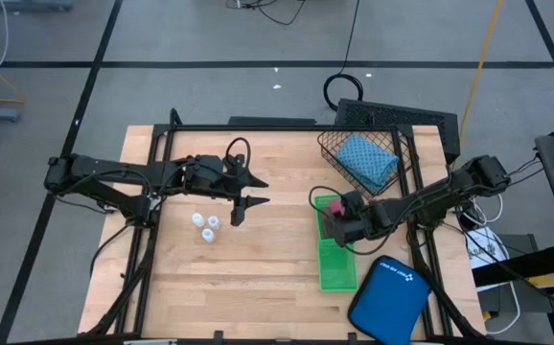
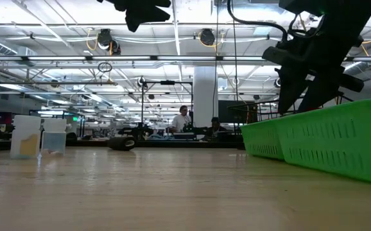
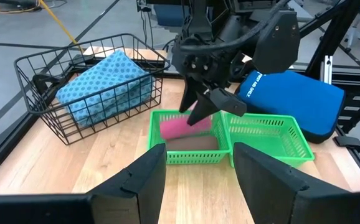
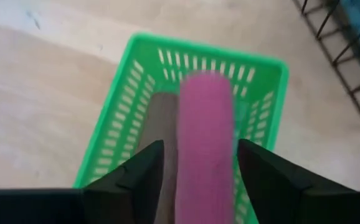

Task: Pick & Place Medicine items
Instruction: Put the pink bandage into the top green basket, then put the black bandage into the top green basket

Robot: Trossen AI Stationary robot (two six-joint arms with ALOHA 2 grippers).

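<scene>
1. The right claw [image 4: 195, 168] releases the pink roll [image 4: 205, 143] over the green tray's [image 1: 339, 273] end, beside a brown roll [image 4: 161, 121]; likely placing it.
2. The left claw [image 1: 246, 195] waits open above the tabletop [image 1: 258, 268], near the white bottles [image 1: 205, 226].

Counts: 3 white bottles [image 1: 205, 226] on the table. 2 rolls showing: 1 pink roll [image 4: 206, 143], 1 brown roll [image 4: 162, 124], both at the green tray [image 1: 336, 268]; black roll not visible. 1 teal pouch [image 1: 367, 161] in 1 wire basket [image 1: 327, 146]. 1 blue case [image 1: 388, 299]. 2 arms, i.e. 1 left gripper [image 1: 255, 191] & 1 right gripper [image 1: 323, 211].
</scene>
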